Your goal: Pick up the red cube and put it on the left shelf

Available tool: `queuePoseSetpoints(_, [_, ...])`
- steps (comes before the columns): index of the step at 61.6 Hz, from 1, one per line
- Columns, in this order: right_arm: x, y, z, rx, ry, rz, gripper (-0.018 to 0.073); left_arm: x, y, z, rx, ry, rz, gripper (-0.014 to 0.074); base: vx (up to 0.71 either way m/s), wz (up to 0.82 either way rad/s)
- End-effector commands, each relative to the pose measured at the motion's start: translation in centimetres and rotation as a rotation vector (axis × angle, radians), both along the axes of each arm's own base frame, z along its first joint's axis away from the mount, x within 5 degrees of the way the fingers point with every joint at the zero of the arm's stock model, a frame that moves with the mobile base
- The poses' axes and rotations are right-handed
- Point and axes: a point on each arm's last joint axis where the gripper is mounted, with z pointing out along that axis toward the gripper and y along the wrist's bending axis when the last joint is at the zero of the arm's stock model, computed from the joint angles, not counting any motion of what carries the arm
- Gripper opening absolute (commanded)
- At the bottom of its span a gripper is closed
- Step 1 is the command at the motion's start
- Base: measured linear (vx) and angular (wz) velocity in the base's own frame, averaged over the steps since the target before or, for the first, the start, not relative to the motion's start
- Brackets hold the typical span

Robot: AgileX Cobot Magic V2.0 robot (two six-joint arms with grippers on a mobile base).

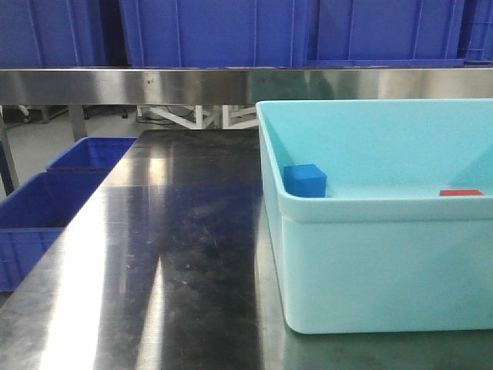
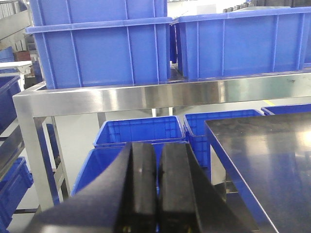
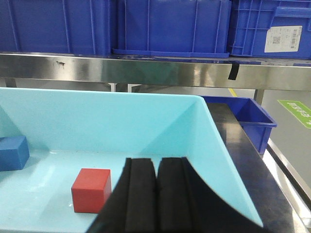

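Red cube [image 3: 91,190] rests on the floor of a pale turquoise tub [image 3: 121,121], and we see it well apart from the blue cube [image 3: 12,153], which lies against the tub's left wall. The tub stands on the right part of a dark steel tabletop [image 1: 169,254].

Our right pincer [image 3: 155,167] is held level in front of the tub with its two black pads pressed together, so that only a thin line shows between them. It pinches nothing. The red cube lies well ahead of it, to the left of the pads in our view, and the pincer's outer side does not touch the cube.

Our left pincer [image 2: 157,155] is likewise pressed together, with no gap to speak of and nothing held. It is held level off the left edge of the tabletop, short of the open blue bins [image 2: 138,131] on the floor.

Behind the table we see the shelf [image 1: 192,85], its steel front rail running across the frame, with large blue crates [image 1: 216,31] standing on it. The cube is not on the shelf
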Motion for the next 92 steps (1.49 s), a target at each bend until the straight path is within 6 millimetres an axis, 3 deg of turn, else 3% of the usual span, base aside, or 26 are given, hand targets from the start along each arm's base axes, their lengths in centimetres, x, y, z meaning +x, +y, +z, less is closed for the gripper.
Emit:
queuePoseSetpoints(1, [-0.3,0.1,1.6,-0.003,-0.122,0.005,0.0057,0.1,0.1,0.0,-0.008,-0.054,0.005,0.0106,0.0,0.0])
queuePoseSetpoints(62, [-0.4,0.1,1.7,-0.003,-0.129,0.006,0.0057,0.1,0.1,0.0,-0.008,-0.054,0.005,0.0106,0.0,0.0])
queuePoseSetpoints(79, [-0.6,0.2,3.2,0.009,-0.256,0.021,0.0057,0.1,0.1,0.0,-0.008,-0.054,0.005,0.0106,0.0,0.0])
queuePoseSetpoints(92, [1.5,0.2,5.5,0.078,-0.084,0.017,0.0057,0.1,0.1,0.0,-0.008,-0.054,0.005,0.0106,0.0,0.0])
